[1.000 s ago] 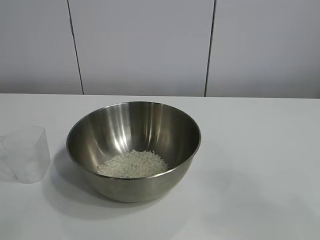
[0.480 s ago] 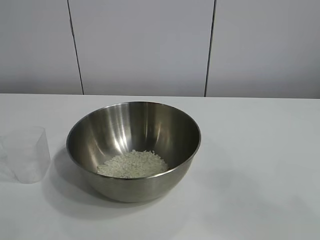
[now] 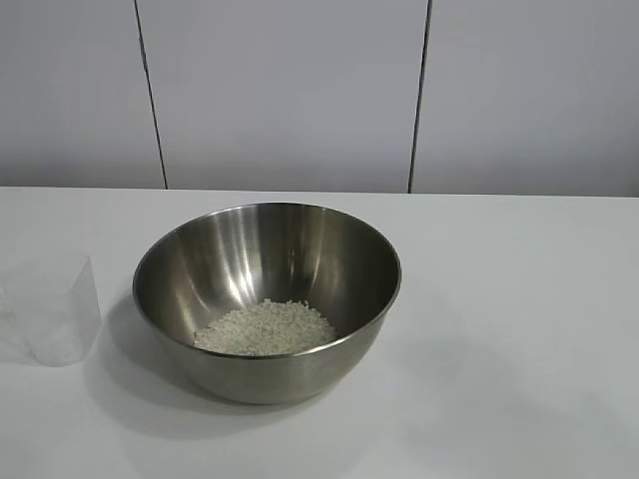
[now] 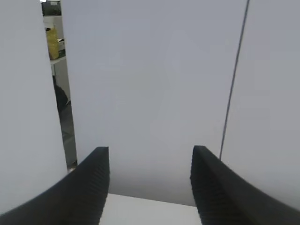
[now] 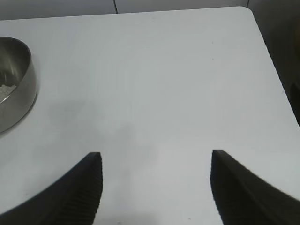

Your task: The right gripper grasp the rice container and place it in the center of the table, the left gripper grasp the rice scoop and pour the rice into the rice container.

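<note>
The rice container [image 3: 240, 244], a wide steel bowl, stands near the middle of the white table [image 3: 519, 329] with a heap of rice [image 3: 265, 327] at its bottom. The rice scoop [image 3: 55, 311], a frosted plastic cup, stands upright on the table left of the bowl, a small gap apart. No arm shows in the exterior view. My left gripper [image 4: 150, 154] is open and holds nothing, facing the grey wall over the table's far edge. My right gripper [image 5: 155, 157] is open over bare table, well away from the bowl [image 5: 18, 89].
Grey wall panels [image 3: 290, 90] rise behind the table. The right wrist view shows the table's rounded corner [image 5: 248, 11] and side edge, with dark floor beyond. A narrow gap [image 4: 56, 70] between wall panels shows shelves behind.
The rice scoop has not moved. The bowl and the rice have not moved.
</note>
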{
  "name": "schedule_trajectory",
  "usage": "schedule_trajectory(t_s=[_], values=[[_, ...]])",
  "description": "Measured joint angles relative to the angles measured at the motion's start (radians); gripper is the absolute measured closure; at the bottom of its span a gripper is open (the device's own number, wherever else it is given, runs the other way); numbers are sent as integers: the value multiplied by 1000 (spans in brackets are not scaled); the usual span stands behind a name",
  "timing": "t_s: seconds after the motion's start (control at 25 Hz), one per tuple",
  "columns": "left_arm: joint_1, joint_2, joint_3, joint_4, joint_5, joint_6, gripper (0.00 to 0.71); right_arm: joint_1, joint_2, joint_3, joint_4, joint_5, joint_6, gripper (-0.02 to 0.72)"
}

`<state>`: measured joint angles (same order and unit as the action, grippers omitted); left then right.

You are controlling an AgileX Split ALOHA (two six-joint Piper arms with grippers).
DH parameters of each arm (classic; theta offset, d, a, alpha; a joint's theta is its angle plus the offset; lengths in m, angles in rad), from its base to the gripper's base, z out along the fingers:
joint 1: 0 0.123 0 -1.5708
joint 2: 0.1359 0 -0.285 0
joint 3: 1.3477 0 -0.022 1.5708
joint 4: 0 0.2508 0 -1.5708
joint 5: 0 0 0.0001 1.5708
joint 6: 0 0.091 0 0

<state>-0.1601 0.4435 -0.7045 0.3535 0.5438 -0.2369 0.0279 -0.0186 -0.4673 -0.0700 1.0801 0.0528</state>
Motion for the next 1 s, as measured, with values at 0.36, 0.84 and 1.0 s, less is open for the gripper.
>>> schedule_trajectory(t_s=[0.36,0.84,1.0], values=[[-61,-206,0,-259,559,247,323,0,0,0,0,1,0,252],[-61,-343,179,-373,687,311,323,0,0,0,0,1,0,252],[-62,-346,193,-370,639,326,324,0,0,0,0,1,0,252]])
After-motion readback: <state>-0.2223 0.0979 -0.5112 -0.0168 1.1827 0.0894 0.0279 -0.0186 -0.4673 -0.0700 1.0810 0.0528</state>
